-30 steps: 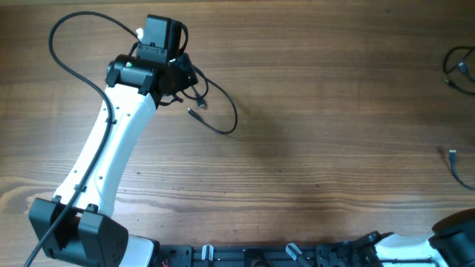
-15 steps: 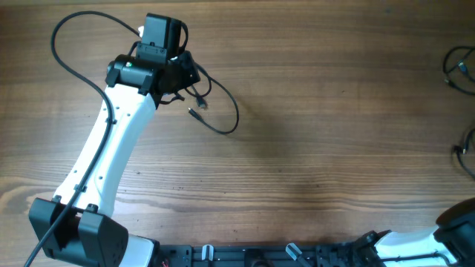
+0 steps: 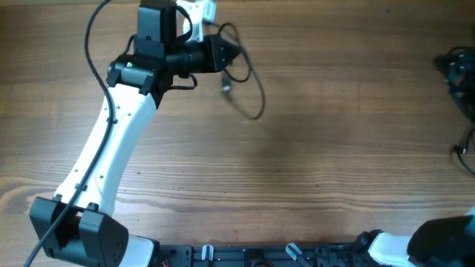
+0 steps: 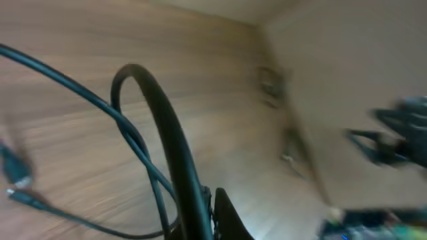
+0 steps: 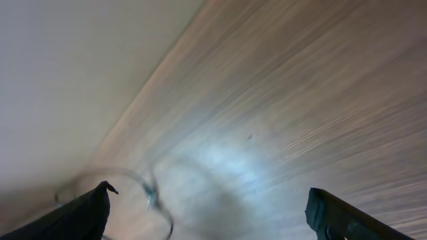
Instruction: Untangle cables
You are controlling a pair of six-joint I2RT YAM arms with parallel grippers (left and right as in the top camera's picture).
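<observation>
1. Nearest you, the right arm now sits higher at the table edge than a second ago. Its wrist view shows the right gripper with jaws spread wide and nothing between them. Treat this arm as disengaged.

2. Further out, at the right edge, note the stray cord, with the cable bundle beyond it. The bundle now lies beneath the right gripper, which has moved in over it. It remains knotted work.

3. Farthest away, the left gripper has swung from pointing down the table to pointing right, and it now sits nearer the far edge. Its jaws are pressed together, pinching the loose cable. The cable hangs from the tips in one open loop with its plug dangling beside it. Judge this cable as pulled well apart from the bundle.

4. Compare views. The overhead and left wrist views show both cable groups and the gap between them. Only the left wrist view shows the loop crossing itself just beyond the fingertips. The right wrist view shows a faint blurred loop that you cannot identify.
</observation>
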